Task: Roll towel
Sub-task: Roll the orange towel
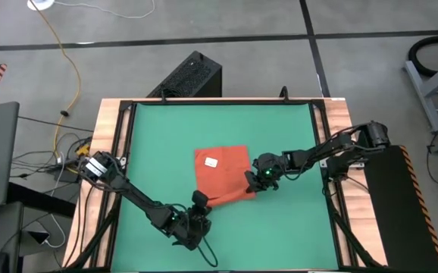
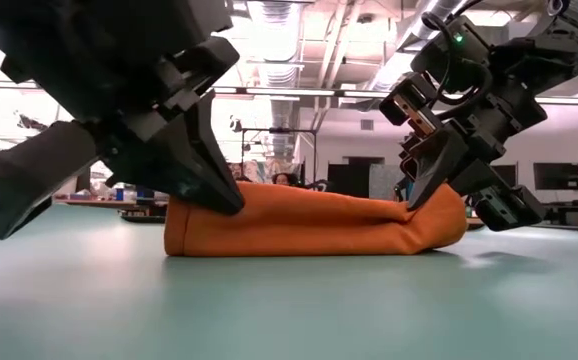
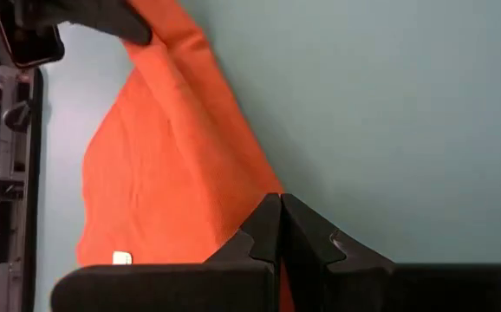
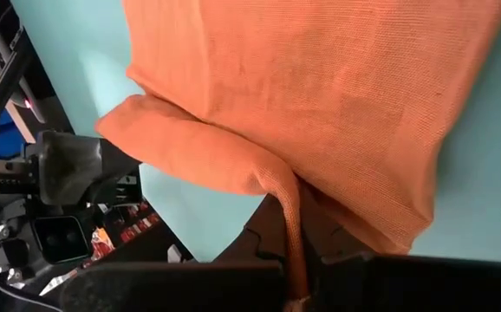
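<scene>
The orange-red towel (image 1: 223, 171) lies on the green mat (image 1: 166, 136), its white tag (image 1: 211, 161) facing up. Its near edge is turned over into a low roll (image 2: 309, 225) that rests on the mat. My left gripper (image 1: 201, 205) is shut on the roll's left end and my right gripper (image 1: 257, 182) is shut on its right end. In the low view the left gripper (image 2: 214, 190) and the right gripper (image 2: 424, 195) both reach down to the roll. My left gripper pinches the near-left corner of the towel's turned-over edge (image 3: 259, 195) between its two shut fingers, slanting down from the near left. That end lies low on the mat. My right gripper pinches a fold of cloth at the roll's right end (image 4: 287, 195) between its two fingers, slanting down from the right. The fold runs back between the fingers. The cloth rests on the mat, slack.
The mat is framed by a black rail and wooden table edges (image 1: 113, 152). A black box (image 1: 191, 76) stands beyond the far edge. Cables (image 1: 60, 152) lie at the left. Bare mat lies on the towel's far, left and right sides.
</scene>
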`<state>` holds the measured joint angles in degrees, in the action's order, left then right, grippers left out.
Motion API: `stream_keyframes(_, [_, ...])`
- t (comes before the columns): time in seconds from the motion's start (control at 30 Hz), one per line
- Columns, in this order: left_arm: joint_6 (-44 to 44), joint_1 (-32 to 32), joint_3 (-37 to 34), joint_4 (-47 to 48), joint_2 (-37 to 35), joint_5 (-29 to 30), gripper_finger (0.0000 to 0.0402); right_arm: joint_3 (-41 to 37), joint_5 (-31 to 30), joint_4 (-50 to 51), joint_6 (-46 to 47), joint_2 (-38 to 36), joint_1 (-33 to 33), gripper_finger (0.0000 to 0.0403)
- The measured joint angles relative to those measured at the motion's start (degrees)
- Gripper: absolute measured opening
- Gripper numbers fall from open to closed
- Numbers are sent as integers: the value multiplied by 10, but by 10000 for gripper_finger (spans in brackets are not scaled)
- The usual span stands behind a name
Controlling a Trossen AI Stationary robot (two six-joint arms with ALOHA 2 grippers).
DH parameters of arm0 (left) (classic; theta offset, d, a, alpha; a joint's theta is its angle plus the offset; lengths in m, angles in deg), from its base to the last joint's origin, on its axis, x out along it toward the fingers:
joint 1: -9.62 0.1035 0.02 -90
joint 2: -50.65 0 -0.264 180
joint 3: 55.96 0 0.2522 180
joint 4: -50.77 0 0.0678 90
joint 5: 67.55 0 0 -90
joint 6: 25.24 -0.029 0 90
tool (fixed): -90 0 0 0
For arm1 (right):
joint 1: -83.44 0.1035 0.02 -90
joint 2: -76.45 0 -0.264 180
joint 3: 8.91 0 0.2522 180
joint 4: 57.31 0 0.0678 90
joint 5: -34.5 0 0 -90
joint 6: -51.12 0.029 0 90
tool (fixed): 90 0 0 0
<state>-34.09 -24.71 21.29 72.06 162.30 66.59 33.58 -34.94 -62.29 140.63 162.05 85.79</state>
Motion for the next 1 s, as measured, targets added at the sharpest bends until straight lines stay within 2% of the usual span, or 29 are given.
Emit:
stream_keyframes(0.57, [42,7,0,69,0,46,0,0,0,3,-1,0,3,14])
stream_keyframes(0.83, [41,29,0,72,0,26,0,0,-11,4,-12,0,11,18])
stream_keyframes(1.0, [43,39,-39,16,-1,-6,0,0,-34,2,-88,0,22,27])
